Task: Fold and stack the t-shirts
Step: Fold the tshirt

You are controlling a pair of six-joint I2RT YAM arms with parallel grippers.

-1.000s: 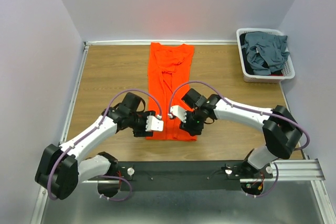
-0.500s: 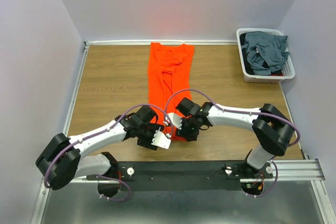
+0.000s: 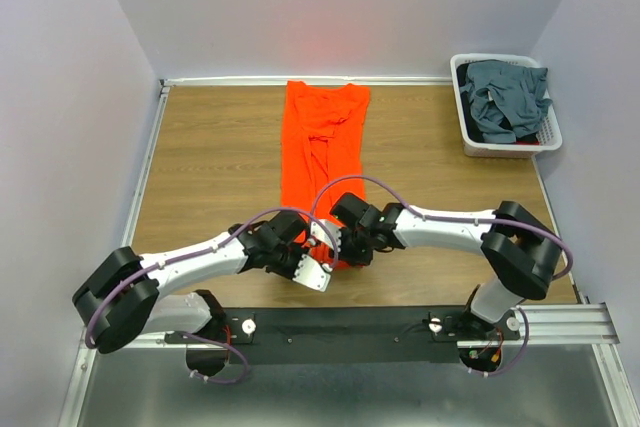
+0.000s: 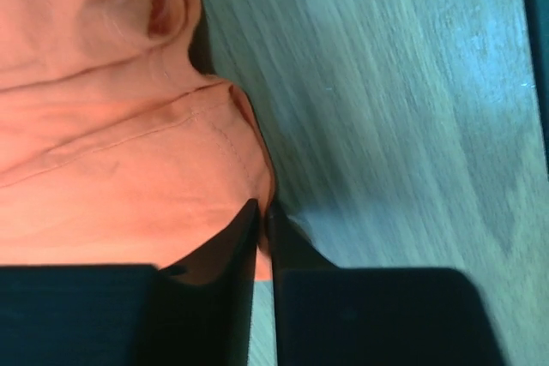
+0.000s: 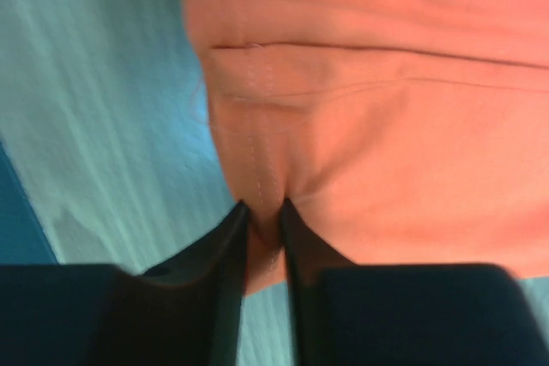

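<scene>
A bright orange-red t-shirt (image 3: 322, 142) lies folded into a long narrow strip down the middle of the table. Both grippers sit at its near hem. My left gripper (image 3: 322, 259) is shut on the hem's corner (image 4: 249, 169), the cloth pinched between its black fingertips (image 4: 243, 229). My right gripper (image 3: 337, 249) is shut on a fold of the same hem (image 5: 262, 186), with cloth bunched between its fingers (image 5: 225, 237). Dark slate blue-grey t-shirts (image 3: 505, 97) lie heaped in the basket at the far right.
A white slatted basket (image 3: 470, 139) stands at the back right corner. The wooden table (image 3: 210, 157) is bordered by a white rail at left and back. A black mounting bar (image 3: 350, 327) runs along the near edge.
Both grippers came down to the shirt's near hem, drew closer together and closed on it. The shirt has not shifted.
</scene>
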